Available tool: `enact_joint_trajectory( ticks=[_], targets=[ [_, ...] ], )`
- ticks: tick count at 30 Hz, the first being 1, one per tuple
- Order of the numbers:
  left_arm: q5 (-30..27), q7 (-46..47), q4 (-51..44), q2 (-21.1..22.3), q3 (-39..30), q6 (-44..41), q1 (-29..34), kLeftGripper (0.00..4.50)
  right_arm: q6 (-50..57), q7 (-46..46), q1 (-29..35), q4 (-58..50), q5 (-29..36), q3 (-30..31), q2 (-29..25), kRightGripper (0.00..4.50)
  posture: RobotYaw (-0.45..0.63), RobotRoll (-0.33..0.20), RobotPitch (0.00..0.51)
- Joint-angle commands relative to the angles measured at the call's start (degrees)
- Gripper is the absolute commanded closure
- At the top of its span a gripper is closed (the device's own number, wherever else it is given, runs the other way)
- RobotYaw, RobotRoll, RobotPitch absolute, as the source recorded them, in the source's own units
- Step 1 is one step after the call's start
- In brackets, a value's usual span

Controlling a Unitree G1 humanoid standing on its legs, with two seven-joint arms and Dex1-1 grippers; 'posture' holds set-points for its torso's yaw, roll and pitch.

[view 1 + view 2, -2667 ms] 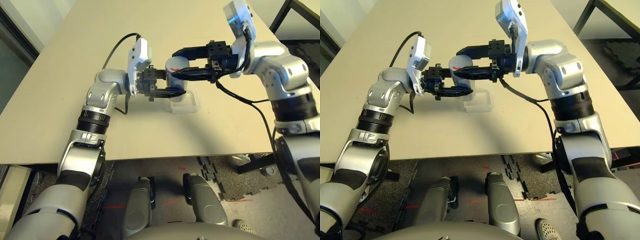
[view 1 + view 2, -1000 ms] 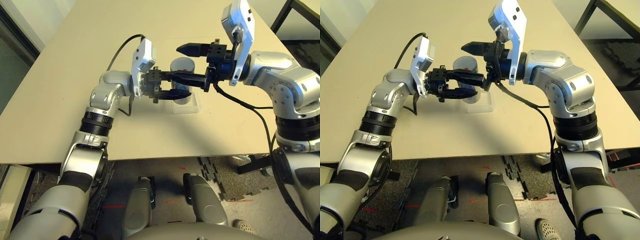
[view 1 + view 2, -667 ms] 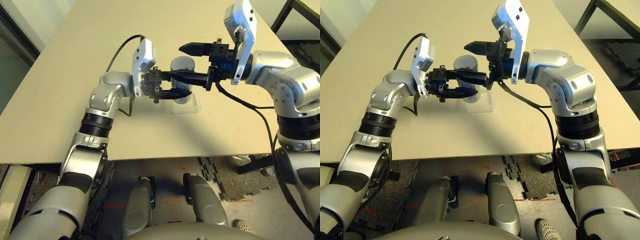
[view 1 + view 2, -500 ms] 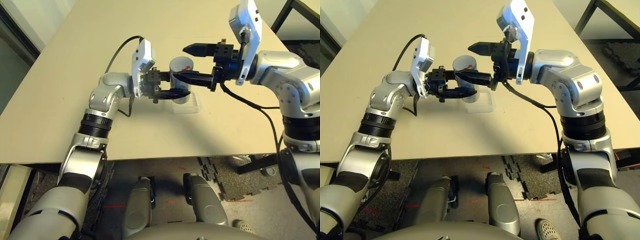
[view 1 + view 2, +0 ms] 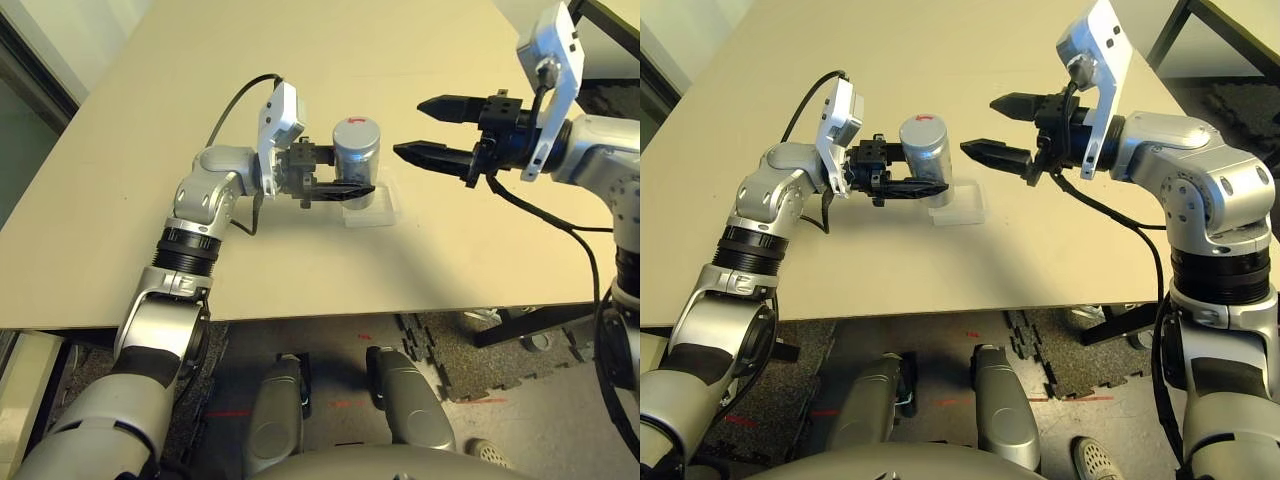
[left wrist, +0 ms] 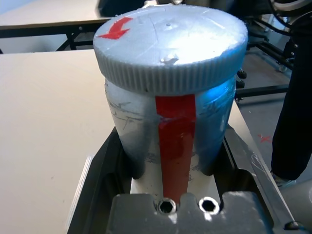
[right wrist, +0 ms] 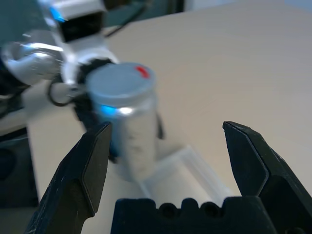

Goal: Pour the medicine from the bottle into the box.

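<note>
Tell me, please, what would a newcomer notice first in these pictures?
First, the silvery bottle, capped and upright, gripped by the left gripper over the table's middle. Beside it, the right gripper hangs wide open, apart from the bottle. Under the bottle sits the clear box.

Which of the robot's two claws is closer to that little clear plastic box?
Left. The left gripper, shut on the bottle, is held above the box's far left part. The right gripper hangs open, off to the box's right and higher up.

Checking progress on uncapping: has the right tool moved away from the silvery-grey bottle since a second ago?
Yes. The right tool has pulled back to the robot's right, clear of the silvery-grey capped bottle.
</note>
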State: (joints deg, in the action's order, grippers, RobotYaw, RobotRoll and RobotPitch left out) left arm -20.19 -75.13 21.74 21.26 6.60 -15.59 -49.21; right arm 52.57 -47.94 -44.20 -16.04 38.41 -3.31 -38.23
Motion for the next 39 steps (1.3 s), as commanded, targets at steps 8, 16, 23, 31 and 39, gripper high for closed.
enact_joint_trajectory(
  ticks=[8, 16, 23, 31, 39],
  targets=[
    [0.65, -0.98, 2.45, -0.68, 0.79, 1.88, -1.88, 2.07, -1.89, 1.77, -5.94, 2.38, -2.09, 5.00, 5.19, 0.00, -0.16, 0.000, 0.149],
    [0.53, -0.93, 1.42, -1.20, 1.03, 1.34, -2.02, 2.07, -4.84, 0.80, -7.68, 5.72, -5.53, 8.37, 7.37, 0.00, -0.15, 0.000, 0.148],
    [0.25, -0.64, 0.57, -1.14, 1.00, 0.79, -1.80, 2.07, -6.38, 0.59, -8.07, 8.31, -7.77, 8.46, 7.52, 0.00, -0.14, 0.000, 0.150],
    [0.44, -0.41, 1.80, -0.84, 0.73, 1.29, -1.92, 2.07, -5.33, 1.07, -6.03, 6.75, -6.98, 6.34, 5.79, 0.00, -0.15, 0.000, 0.152],
    [0.72, -0.56, 3.96, -0.94, 0.55, 2.36, -2.85, 2.07, -3.19, 2.11, -2.52, 3.55, -5.29, 3.49, 2.96, 0.00, -0.17, 0.000, 0.151]
  ],
)
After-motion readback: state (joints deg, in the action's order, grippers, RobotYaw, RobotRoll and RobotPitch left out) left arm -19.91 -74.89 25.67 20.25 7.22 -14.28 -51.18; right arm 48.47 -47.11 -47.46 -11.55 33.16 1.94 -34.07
